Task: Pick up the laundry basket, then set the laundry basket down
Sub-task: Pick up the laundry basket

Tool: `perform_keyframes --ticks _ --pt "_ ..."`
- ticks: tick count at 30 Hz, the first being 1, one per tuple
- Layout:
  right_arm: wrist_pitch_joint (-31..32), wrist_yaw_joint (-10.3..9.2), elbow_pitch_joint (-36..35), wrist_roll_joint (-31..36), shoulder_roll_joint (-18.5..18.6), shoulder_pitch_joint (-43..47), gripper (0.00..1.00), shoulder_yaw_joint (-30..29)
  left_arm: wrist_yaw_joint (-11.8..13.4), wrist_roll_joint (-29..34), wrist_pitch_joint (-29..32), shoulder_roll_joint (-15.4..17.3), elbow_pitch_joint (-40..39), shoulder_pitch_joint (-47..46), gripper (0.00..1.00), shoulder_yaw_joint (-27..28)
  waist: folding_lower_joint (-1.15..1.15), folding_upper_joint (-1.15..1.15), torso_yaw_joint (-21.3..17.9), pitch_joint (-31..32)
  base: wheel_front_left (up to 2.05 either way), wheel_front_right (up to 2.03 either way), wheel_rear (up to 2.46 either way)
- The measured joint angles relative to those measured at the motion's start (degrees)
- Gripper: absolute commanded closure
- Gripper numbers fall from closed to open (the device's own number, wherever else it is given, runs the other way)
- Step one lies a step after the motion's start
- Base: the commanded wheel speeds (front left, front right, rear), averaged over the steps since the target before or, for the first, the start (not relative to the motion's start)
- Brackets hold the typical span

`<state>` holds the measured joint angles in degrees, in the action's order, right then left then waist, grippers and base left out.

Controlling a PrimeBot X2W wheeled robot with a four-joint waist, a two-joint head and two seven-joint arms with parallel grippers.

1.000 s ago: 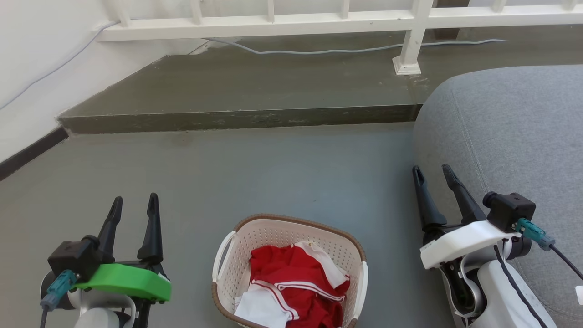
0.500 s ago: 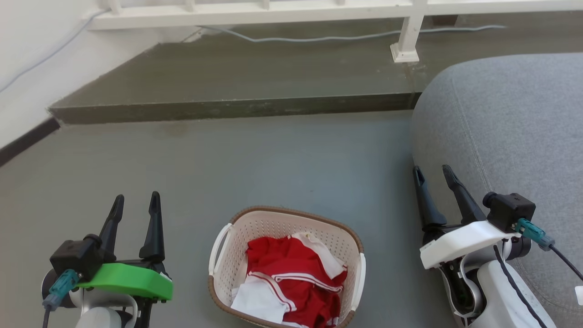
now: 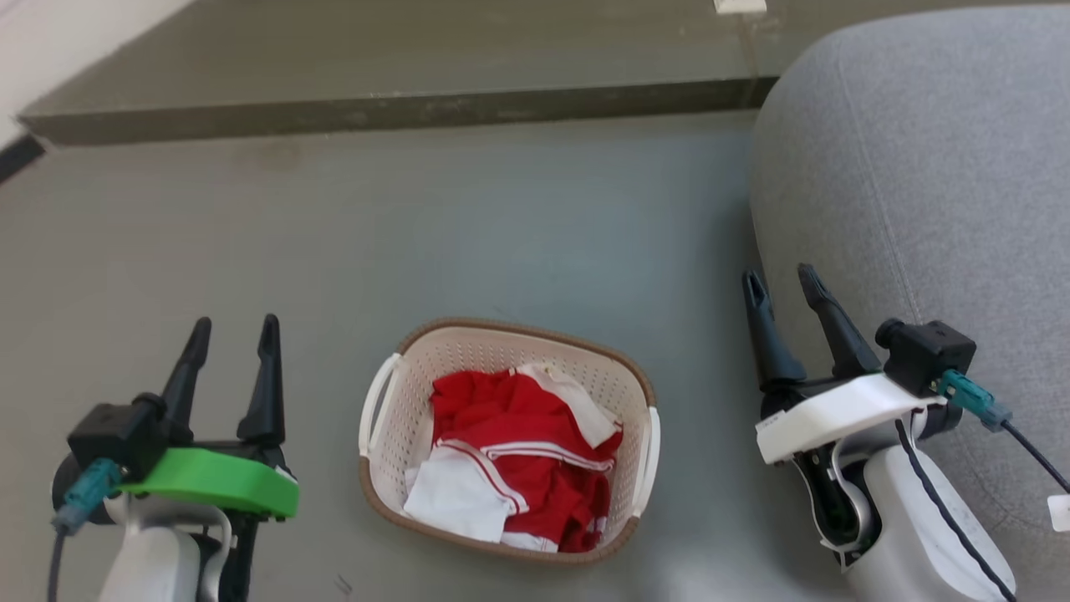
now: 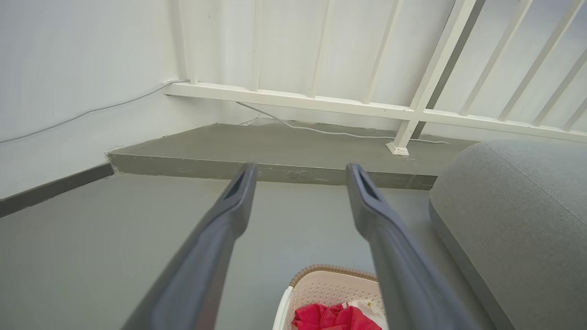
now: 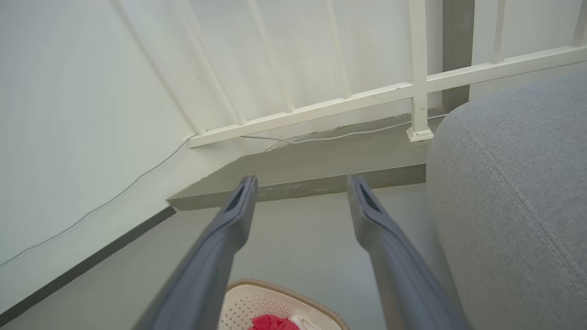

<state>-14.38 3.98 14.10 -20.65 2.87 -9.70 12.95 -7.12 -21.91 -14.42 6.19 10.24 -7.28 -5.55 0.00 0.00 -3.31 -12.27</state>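
flanking the laundry basket (image 3: 518, 328), left end effector (image 3: 235, 322) and right end effector (image 3: 778, 276) released, pre-grasp; next reach its handles (image 3: 374, 401).

Grey upholstered seat (image 3: 919, 167) on grey floor (image 3: 418, 234); low step (image 3: 376, 58) and white railing (image 4: 321, 101) beyond.

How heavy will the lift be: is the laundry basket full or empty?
Partly full: red and white clothes lie crumpled inside the laundry basket, below its rim.
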Motion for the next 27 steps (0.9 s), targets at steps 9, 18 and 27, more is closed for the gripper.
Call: perform_keyframes --ticks 9,18,27 --pt "-0.04 -0.62 -1.8 -0.63 0.02 -3.11 0.0 1.91 0.0 -2.27 0.0 2.43 3.16 -3.92 0.0 -0.77 0.0 0.0 -0.87 -6.23 0.0 0.0 0.0" --pt "-0.05 -2.11 -3.26 -1.65 0.04 -6.61 0.0 4.08 -0.01 -5.97 0.0 5.2 8.04 -9.42 0.0 -5.53 0.01 0.0 -1.56 -13.4 0.0 0.0 0.0" --pt "-0.05 -3.46 -4.52 -3.1 0.19 -10.45 0.0 6.25 -0.01 -10.27 1.37 9.21 15.68 -13.74 0.0 -12.71 0.01 0.0 -2.66 -19.91 0.0 0.0 0.0"
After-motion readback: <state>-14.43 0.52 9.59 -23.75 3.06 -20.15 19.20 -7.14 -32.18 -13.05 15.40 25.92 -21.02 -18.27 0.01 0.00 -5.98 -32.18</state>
